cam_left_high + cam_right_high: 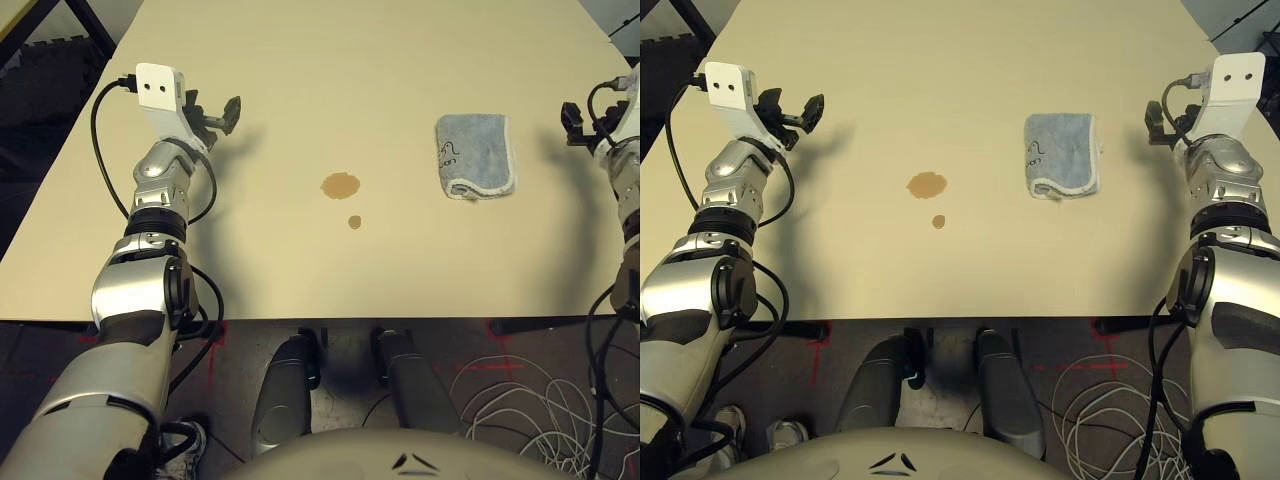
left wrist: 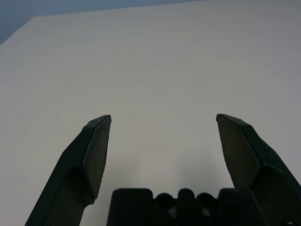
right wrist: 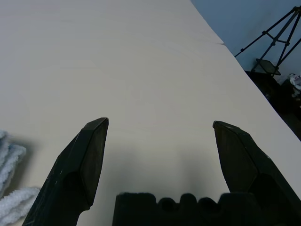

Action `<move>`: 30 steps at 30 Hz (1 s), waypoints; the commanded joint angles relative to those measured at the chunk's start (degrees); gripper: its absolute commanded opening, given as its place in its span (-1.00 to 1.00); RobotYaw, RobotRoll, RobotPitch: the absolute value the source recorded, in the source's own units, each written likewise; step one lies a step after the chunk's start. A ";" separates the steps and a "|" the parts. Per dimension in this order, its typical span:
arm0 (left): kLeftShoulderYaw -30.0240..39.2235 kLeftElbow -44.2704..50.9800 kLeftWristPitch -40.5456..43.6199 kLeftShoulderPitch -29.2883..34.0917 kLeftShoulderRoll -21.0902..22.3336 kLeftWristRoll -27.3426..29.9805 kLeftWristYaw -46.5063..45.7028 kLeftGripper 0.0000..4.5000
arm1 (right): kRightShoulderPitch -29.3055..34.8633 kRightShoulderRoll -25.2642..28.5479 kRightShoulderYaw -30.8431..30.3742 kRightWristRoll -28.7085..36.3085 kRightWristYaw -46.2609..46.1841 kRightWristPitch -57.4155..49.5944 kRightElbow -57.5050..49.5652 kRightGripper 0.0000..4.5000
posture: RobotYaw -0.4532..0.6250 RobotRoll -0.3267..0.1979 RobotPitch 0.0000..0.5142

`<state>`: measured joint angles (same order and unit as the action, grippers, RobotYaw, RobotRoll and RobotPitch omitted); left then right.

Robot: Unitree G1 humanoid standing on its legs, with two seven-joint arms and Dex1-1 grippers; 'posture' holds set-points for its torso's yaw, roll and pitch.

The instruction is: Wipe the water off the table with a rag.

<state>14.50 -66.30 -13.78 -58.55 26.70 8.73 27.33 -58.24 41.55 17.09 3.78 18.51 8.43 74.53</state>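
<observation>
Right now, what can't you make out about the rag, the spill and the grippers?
- Rag: folded, so its underside and inner layers are hidden in the eye views; the right wrist view cuts it off at the edge.
- Squiggle on the rag: too small to read.
- Water: depth and wetness cannot be judged from above.
- Right gripper: open, but the left eye view's edge cuts it off.
- Left gripper: open, empty.

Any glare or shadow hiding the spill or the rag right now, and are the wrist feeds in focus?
Left eye view: even light, no glare; the water and the rag read clearly, with soft shadows beside both arms. Left wrist view: the left end effector is sharp, casting a faint shadow on the table. Right wrist view: the right end effector is sharp, the rag's edge slightly soft.
</observation>
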 commanded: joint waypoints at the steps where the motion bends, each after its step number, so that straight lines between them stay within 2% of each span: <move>1: -0.41 -0.61 0.77 0.25 -0.14 -0.36 0.44 1.00 | 0.73 0.95 0.35 0.02 0.55 0.11 0.45 0.99 | -0.41 0.25 0.07; 5: -0.58 -0.65 0.77 0.20 -0.45 -0.45 0.65 1.00 | 0.31 0.75 0.37 0.26 1.32 -0.17 0.33 0.99 | -0.41 0.25 0.03; 9: -1.77 -0.05 1.40 -1.09 0.21 -0.99 4.28 1.00 | -2.72 1.46 1.84 2.23 4.55 -5.96 0.72 0.99 | -0.40 0.25 0.04; 22: -10.70 6.52 11.75 -5.87 8.37 -1.58 41.56 1.00 | -15.01 6.83 2.86 4.39 19.30 -42.26 2.77 0.99 | -0.34 0.25 0.01; 27: -13.98 12.04 16.11 -5.48 11.11 -1.46 52.66 1.00 | -16.93 6.54 -0.54 2.16 27.39 -50.10 2.71 0.99 | -0.29 0.25 -0.05; 30: -15.41 15.76 18.88 -5.02 12.47 -1.13 57.03 1.00 | -16.84 6.17 -4.65 -0.74 33.46 -52.78 2.69 0.99 | -0.25 0.25 -0.07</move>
<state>0.13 -52.63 3.51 -64.22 38.10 7.70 81.77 -75.11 47.26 14.28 5.00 49.13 -42.55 76.65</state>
